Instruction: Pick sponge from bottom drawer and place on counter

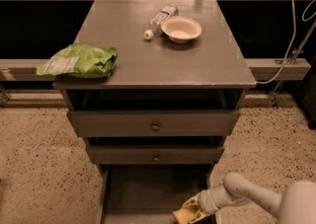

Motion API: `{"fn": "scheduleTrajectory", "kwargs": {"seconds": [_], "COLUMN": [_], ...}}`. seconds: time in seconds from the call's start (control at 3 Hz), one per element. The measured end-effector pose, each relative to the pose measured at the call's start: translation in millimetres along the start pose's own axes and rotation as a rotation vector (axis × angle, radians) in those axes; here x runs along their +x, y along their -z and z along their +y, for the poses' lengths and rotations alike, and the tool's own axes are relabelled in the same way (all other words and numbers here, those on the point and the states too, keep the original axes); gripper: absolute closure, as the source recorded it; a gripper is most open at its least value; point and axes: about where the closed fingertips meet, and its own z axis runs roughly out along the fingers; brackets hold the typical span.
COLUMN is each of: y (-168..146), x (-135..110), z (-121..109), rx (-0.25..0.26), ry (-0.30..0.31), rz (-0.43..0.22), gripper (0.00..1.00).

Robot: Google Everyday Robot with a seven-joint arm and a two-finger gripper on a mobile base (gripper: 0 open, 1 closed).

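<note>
The bottom drawer [148,188] is pulled open below the two closed drawer fronts, and its grey floor shows. My gripper [189,213] reaches down into the drawer's front right corner, at the bottom edge of the view, on a white arm [247,196] coming from the lower right. The yellowish sponge is visible there, held between its fingers. The grey counter [163,62] is the cabinet's top, well above the gripper.
On the counter lie a green bag [81,61] at the left edge, a white bowl [181,28] at the back and a plastic bottle [159,19] lying beside it. Two drawer fronts with knobs [155,126] are shut. Speckled floor surrounds the cabinet.
</note>
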Motion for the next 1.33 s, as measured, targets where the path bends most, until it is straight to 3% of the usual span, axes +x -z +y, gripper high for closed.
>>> {"fn": "scheduleTrajectory", "kwargs": {"seconds": [0.33,0.67,1.0,1.33], "y": [99.2,166.6,166.1,190.0], "x": [-81.0,-134.5,-134.3,-155.5], "z": [-3.5,12.2,11.9,2.6], "rx": [0.103,0.163,0.163,0.192], "ry": [0.142,0.244,0.244,0.320], "rz": [-0.180,-0.255,-0.255,-0.228], "gripper": [1.00,1.00,1.00,1.00]}}
